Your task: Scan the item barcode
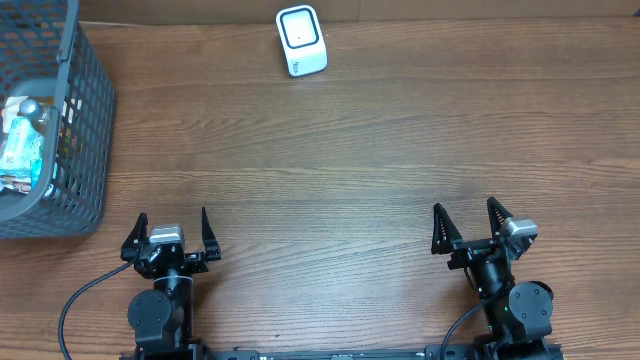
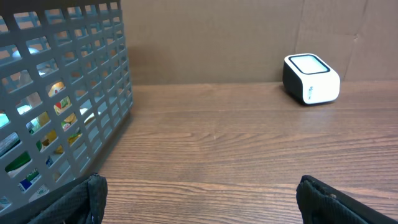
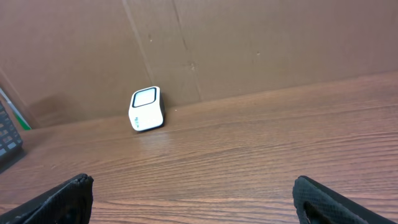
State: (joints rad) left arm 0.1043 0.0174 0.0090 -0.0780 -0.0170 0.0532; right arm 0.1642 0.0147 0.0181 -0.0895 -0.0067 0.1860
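Though packets [image 1: 20, 150] lie in the basket [image 1: 88, 130], labels are illegible.

Basket [image 1: 88, 110], far left: cut off by the overhead picture's left and top edges, and by the left and top edges of the left wrist view. Packages [image 1: 22, 145] inside it: partly hidden behind the mesh, print too small to read. Scanner [image 1: 301, 40], far centre: side markings too small to make out. Fingers [image 2: 87, 199] of the left gripper [image 2: 200, 182] and right gripper [image 3: 193, 182]: only the tips show, cut off by each wrist view's bottom edge.
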